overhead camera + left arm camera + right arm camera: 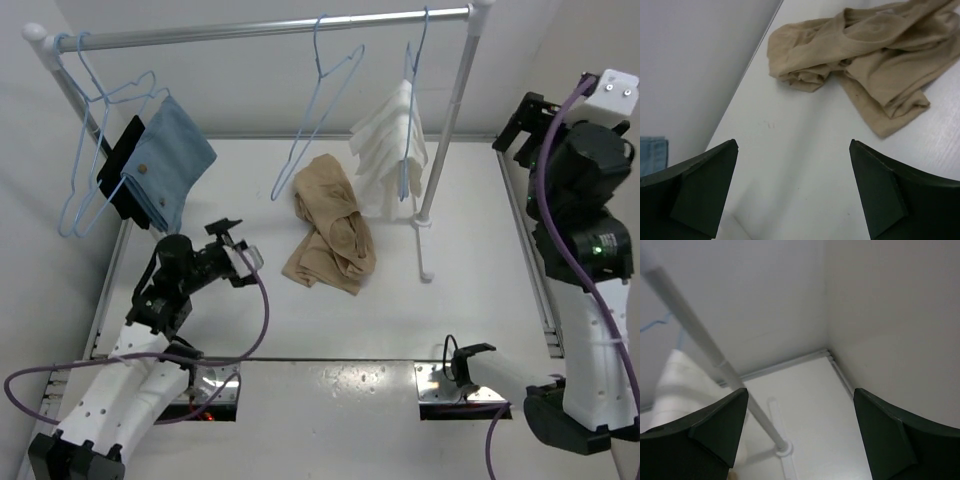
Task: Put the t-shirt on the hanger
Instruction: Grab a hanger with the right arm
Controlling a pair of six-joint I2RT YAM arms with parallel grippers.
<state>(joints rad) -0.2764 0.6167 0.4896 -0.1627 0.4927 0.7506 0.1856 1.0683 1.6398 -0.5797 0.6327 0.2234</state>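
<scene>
While both pairs of jaws gape empty, the t-shirt lies crumpled; its long axis runs near-to-far.

The white matte bench carries a crumpled tan-beige fabric t-shirt, which lies in a loose folded heap near the middle, a little toward the far side. Just right of it stands the white rack post's round foot, with a flat bar running nearward. Two shiny metal mounting plates sit at the near edge.
</scene>
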